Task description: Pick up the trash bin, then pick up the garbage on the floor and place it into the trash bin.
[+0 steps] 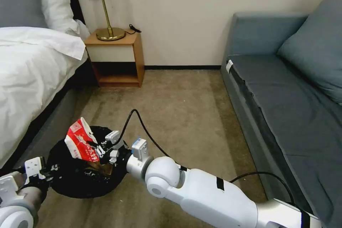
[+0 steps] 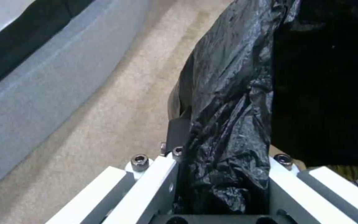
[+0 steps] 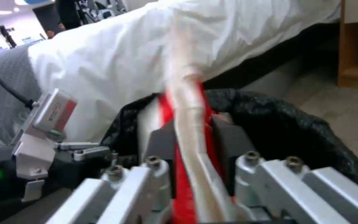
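1. Left gripper (image 1: 50,177) down at the near-left corner of the head view, clenched on the bag-covered rim of the trash bin (image 1: 76,181); left wrist view confirms it, crinkly black bag (image 2: 228,124) pinched between the fingers (image 2: 177,137)
2. Trash bin standing on the beige carpet (image 1: 185,114), close beside the bed (image 1: 32,71), black liner bunched all over the rim
3. Right gripper (image 1: 100,149) reaching in from the near right, right over the bin's opening, grasping the red-white packet (image 1: 81,141)
4. Packet standing upright, top edge poking well above the rim and tilted toward the bed; right wrist view has it edge-on, a red and white strip (image 3: 187,130) clamped between the dark pads (image 3: 228,140)
5. Something gold-brown (image 1: 101,168) inside the bin right below the packet, too dark to tell exactly what
6. Other stuff around: wooden nightstand (image 1: 117,57) with a brass lamp (image 1: 107,14) far-left against the wall, blue-grey sofa (image 1: 285,96) along the right, black cable (image 1: 142,128) looping off the right arm
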